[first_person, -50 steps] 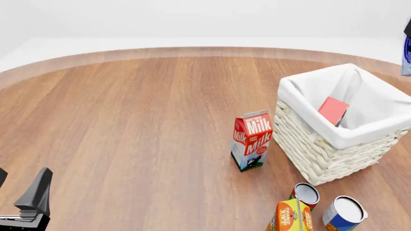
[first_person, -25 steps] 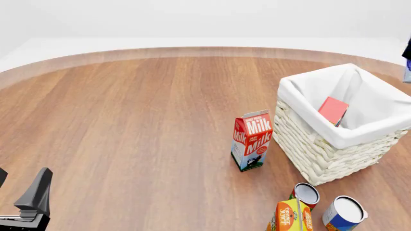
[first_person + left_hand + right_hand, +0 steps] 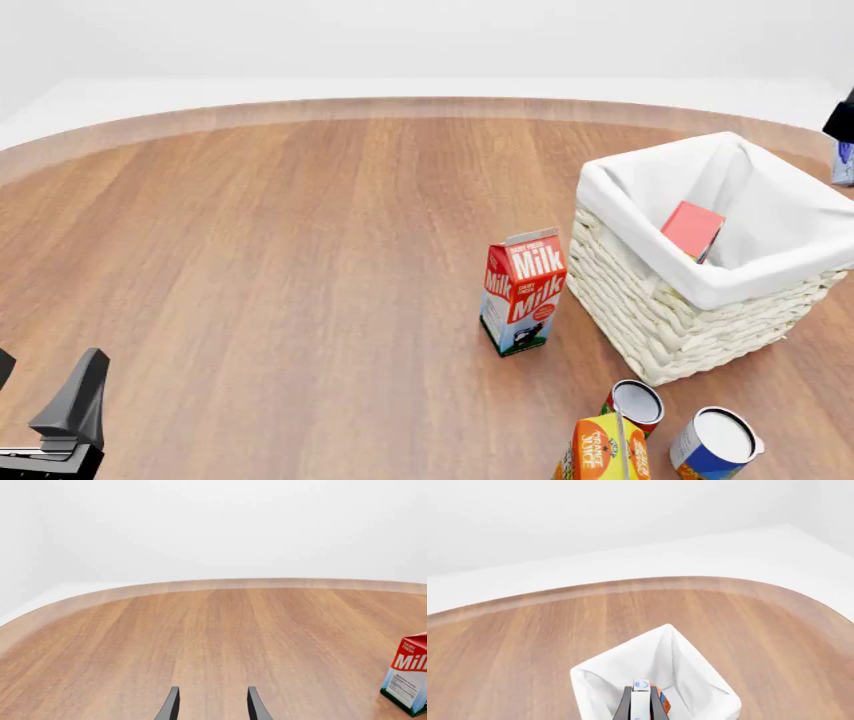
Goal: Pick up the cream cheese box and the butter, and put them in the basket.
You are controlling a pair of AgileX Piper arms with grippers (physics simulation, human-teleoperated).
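The wooden table (image 3: 267,260) is lying open from 9 through 12 o'clock — nothing is standing there. The milk carton (image 3: 525,291) is standing upright just beside the basket (image 3: 694,330) at its 9 o'clock, narrowing that side. At the basket's 6 o'clock two round cans (image 3: 638,404) (image 3: 717,442) and an orange carton (image 3: 603,450) are crowding together — the basket's mouth is staying open from above, with the butter (image 3: 693,229) leaning inside.

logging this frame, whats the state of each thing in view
butter: inside the basket, leaning on the lining
basket: upright on the table
cream cheese box: clamped in the right gripper, above the basket
left gripper: open, empty
milk carton: upright beside the basket
two cans: upright
orange juice carton: upright, cut off by the frame
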